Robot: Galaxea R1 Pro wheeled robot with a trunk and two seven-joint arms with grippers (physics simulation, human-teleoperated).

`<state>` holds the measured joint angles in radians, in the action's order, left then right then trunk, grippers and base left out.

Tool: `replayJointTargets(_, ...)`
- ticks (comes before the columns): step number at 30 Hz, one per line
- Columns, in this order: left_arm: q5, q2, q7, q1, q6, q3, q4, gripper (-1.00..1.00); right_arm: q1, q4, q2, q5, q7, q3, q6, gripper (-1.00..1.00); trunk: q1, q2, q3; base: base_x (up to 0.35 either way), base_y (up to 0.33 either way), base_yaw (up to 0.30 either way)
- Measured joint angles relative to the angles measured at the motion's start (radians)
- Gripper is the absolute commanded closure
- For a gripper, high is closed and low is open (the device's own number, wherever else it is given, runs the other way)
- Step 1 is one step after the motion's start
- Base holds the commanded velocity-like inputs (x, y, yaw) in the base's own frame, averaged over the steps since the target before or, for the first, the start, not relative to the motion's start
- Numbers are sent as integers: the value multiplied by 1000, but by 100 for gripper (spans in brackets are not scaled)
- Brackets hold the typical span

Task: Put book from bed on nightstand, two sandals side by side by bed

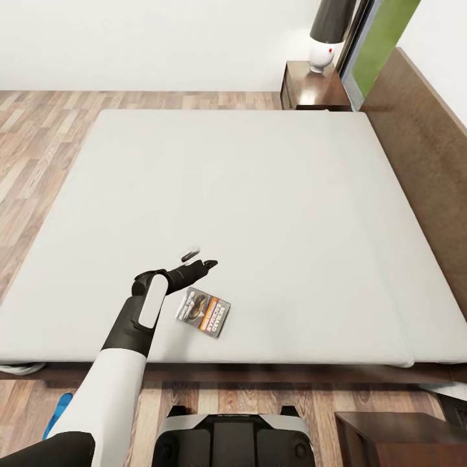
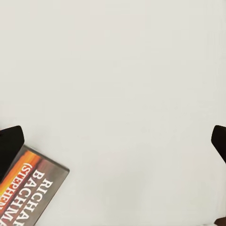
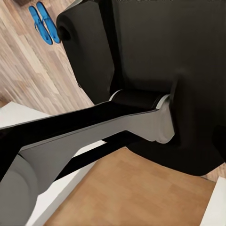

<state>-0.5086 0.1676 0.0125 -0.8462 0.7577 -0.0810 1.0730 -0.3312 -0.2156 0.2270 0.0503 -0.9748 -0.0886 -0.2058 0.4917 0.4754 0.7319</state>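
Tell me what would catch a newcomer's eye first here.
The large light grey-white mattress in its dark wood frame dominates the head view. Near its front edge lies a small paperback book with an orange band, and the left end effector, open, hovers just beyond it. Two bright blue sandals lie together on the wooden floor.

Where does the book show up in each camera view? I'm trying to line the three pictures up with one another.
Head view: the book lies flat on the bed near its front edge, just on the near side of the left gripper.
Left wrist view: one corner of it, by a dark fingertip.
Right wrist view: not in it.
Shared landmark: the pale mattress under the book in the head and left wrist views.
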Motion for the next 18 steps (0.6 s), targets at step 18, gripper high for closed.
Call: replayJointTargets(18, 0, 0, 0, 0, 0, -1, 0, -100, 0, 0, 0, 2, 0, 0, 0, -100, 69, 126, 57, 0, 0, 0)
